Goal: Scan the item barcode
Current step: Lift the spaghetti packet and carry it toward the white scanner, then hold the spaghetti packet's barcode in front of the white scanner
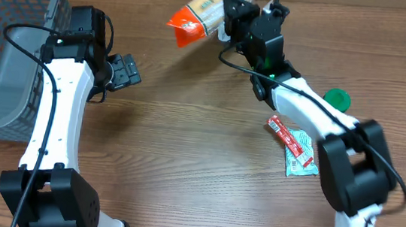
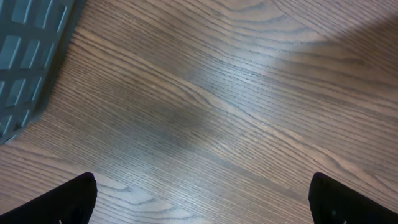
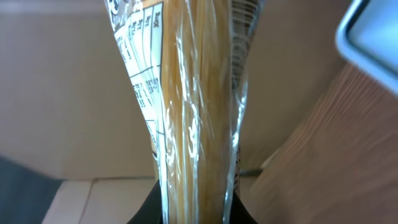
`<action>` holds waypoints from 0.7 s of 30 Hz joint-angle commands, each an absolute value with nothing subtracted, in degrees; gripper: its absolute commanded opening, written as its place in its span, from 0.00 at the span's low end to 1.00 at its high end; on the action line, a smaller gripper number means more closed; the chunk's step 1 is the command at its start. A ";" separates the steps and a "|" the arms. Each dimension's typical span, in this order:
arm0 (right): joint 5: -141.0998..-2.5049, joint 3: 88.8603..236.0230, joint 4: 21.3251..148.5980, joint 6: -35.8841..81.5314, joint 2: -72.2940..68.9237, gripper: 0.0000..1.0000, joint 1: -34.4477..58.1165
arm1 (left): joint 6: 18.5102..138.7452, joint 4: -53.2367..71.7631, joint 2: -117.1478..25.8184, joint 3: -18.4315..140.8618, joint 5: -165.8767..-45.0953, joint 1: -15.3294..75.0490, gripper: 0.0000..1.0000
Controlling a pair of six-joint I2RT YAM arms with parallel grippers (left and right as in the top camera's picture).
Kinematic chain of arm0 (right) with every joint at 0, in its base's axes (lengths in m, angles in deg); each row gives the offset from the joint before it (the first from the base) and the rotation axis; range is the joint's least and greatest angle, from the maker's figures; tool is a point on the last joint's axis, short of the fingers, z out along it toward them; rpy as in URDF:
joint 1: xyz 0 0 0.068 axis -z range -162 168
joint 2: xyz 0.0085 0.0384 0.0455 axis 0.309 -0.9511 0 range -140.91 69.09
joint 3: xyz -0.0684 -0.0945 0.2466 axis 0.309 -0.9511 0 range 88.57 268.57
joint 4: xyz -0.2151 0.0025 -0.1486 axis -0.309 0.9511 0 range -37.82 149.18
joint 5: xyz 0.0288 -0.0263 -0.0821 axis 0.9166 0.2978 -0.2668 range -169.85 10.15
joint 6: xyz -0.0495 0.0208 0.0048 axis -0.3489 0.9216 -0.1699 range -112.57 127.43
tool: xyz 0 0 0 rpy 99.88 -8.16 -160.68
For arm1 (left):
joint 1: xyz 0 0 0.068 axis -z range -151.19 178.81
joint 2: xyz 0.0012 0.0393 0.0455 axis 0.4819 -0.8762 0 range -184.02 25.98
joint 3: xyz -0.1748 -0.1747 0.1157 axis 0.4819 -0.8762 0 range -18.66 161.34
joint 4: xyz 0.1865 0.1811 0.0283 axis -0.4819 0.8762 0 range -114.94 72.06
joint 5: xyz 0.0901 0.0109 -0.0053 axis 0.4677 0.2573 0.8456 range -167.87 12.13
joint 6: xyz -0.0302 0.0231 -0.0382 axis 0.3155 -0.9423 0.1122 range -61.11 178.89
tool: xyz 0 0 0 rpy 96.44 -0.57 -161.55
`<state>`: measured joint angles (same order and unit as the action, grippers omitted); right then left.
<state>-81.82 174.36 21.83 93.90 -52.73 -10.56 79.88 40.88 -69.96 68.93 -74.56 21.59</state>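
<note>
Right wrist view: only my dark right fingertips [image 3: 146, 214] show, cut off at the bottom edge. They pinch the long clear plastic packet of spaghetti [image 3: 196, 112], which runs up from them and out of frame.
Print: label panels curl round the packet's sides, too skewed to read.
Upper corner: a pale grey-blue blur I cannot identify.
Overhead: my right gripper [image 1: 233, 11] hides the packet's middle, and its orange end sticks out beyond the fingers.
Left gripper [image 2: 202, 202]: fingers spread wide with only the tips in view, over the brown wooden table [image 2: 249, 93]. The grey plastic basket [image 2: 25, 56] is near, and the packet is well apart.
</note>
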 commanded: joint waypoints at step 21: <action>-82.26 186.98 6.62 80.96 -71.40 0.04 -11.65 | 79.23 40.86 -69.15 69.85 -74.06 21.72 1.00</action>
